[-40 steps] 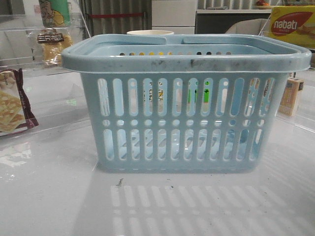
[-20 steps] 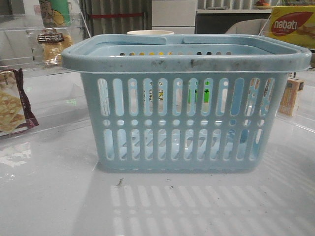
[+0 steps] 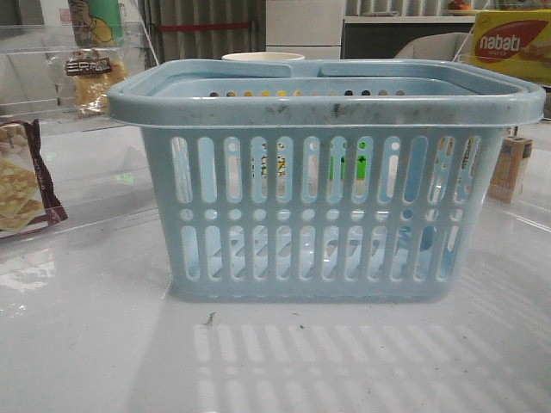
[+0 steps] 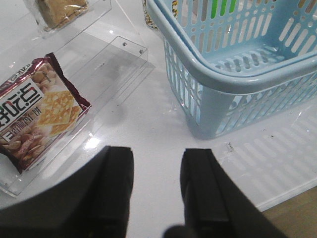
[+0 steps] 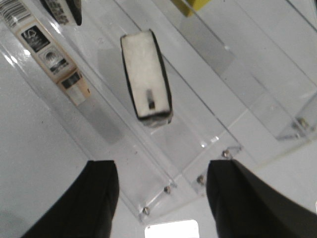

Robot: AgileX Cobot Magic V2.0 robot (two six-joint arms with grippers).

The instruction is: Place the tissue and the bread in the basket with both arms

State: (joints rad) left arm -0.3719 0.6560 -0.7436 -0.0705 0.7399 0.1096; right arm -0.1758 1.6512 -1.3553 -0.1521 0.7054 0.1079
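I see a glossy white table [image 3: 86, 344] filling the lower frame of the front view. The large pale blue slotted plastic basket [image 3: 318, 206] stands on it at centre. A clear acrylic tray [image 4: 106, 64] rests on it at left, holding a maroon-edged cracker packet [image 3: 21, 181]. Another clear acrylic rack [image 5: 198, 124] carries a small black-edged tissue pack [image 5: 147, 77].

One low front camera and two downward wrist cameras.
The front view sits near tabletop [image 3: 86, 344] height, close to the large pale blue slotted plastic basket [image 3: 318, 215], facing forward. The left wrist view looks steeply down past its tool [image 4: 156, 183] and shares that basket and the maroon-edged cracker packet [image 4: 37, 116]. The right wrist view looks down over its tool [image 5: 161, 193] at clear acrylic trays [image 5: 198, 124].
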